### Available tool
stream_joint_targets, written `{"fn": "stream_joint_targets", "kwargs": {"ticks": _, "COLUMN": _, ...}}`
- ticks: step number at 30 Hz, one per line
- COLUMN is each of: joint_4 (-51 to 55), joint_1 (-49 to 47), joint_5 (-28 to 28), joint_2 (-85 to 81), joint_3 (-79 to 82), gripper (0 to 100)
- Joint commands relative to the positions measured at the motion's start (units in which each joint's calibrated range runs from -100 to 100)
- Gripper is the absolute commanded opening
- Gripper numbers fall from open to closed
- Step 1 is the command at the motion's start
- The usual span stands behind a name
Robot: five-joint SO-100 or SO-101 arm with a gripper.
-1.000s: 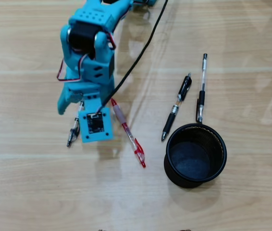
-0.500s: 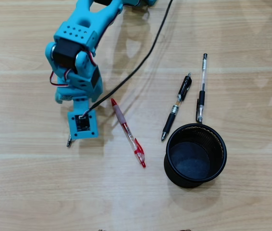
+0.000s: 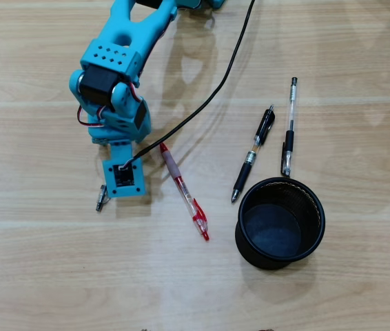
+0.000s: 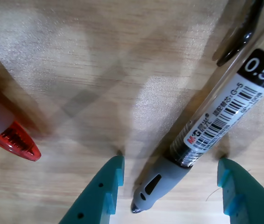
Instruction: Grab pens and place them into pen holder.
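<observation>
Wrist view: the gripper (image 4: pixel 169 191) stands with its teal fingers (image 4: pixel 99 196) spread wide on either side of the grey and clear pen (image 4: pixel 206 126), not yet touching it. The pen's long axis runs diagonally between them, grey grip end nearest the fingertips. Overhead view: the pen holder (image 3: pixel 317 222) sits well apart to the right, apparently empty; the red pen (image 3: pixel 183 191), black pen (image 3: pixel 253 153) and clear pen (image 3: pixel 289 125) lie on the wooden table (image 3: pixel 43 262).
</observation>
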Motion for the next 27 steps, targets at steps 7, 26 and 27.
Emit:
{"fn": "stream_joint_targets", "kwargs": {"ticks": 7, "joint_4": -2.1, "joint_1": 1.1, "joint_5": 0.1, "joint_2": -1.3, "joint_3": -1.4, "gripper": 1}}
{"fn": "stream_joint_targets", "kwargs": {"ticks": 26, "joint_4": -16.4, "joint_1": -14.3, "joint_5": -5.5, "joint_2": -20.1, "joint_3": -34.8, "gripper": 2}}
{"fn": "stream_joint_targets", "kwargs": {"ticks": 27, "joint_4": -19.2, "joint_1": -16.4, "joint_5": -5.5, "joint_2": -21.7, "joint_3": -31.8, "gripper": 2}}
